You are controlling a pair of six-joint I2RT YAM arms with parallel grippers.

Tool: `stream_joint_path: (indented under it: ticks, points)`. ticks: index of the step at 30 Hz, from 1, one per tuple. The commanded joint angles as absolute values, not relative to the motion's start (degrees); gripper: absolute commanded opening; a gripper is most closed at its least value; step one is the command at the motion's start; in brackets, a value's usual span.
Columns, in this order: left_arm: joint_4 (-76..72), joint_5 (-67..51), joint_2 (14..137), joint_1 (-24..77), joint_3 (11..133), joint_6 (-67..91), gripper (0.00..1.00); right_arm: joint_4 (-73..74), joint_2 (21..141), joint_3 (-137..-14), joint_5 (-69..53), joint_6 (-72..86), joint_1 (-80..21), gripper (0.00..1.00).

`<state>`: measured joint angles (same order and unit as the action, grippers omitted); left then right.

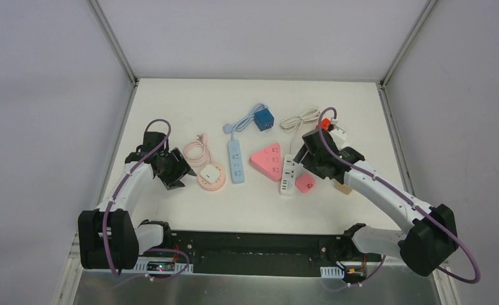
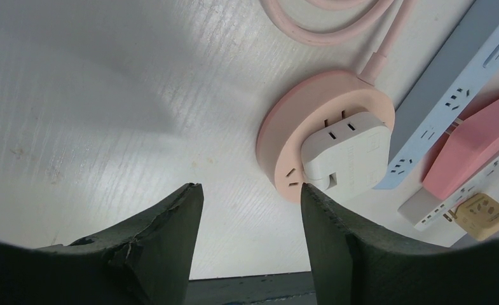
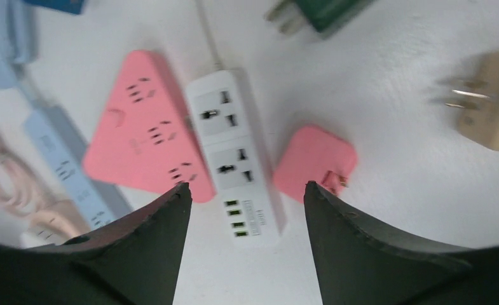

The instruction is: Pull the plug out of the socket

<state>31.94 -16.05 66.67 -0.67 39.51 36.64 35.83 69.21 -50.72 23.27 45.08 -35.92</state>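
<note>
Our left gripper [image 2: 252,187] gapes beside the round pink socket [image 2: 285,127] holding a white plug [image 2: 345,149]. Our right gripper [image 3: 246,187], spread, hangs over a seemingly loose pink plug [image 3: 314,164].

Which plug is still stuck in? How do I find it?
Look left of the long blue power strip on the white table. A round pink socket sits there. The plug is the white square block on it; the pink plug farther right lies loose.
</note>
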Motion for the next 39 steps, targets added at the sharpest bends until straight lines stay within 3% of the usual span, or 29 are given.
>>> stream_joint_path:
  ticks: [1,7,17,31,39]
  points:
    - [31.8,-17.6,65.7,-0.2,39.7,36.4,0.60,26.0,67.5,-54.3,11.7,36.8,-36.1,0.69]
    - [30.5,-21.0,66.5,-0.2,39.1,36.5,0.60,12.5,77.4,-58.2,-0.3,32.0,-43.7,0.71]
    - [28.3,-26.4,71.3,-0.2,38.3,37.0,0.58,13.9,102.9,-79.0,-3.3,27.5,-54.0,0.68]
    - [25.2,-26.5,74.8,1.3,37.1,39.6,0.32,6.4,113.7,-84.5,-13.0,30.3,-54.0,0.55]
    - [25.1,-26.9,77.8,2.0,37.0,38.9,0.28,8.3,117.8,-88.8,-15.2,30.8,-53.3,0.52]
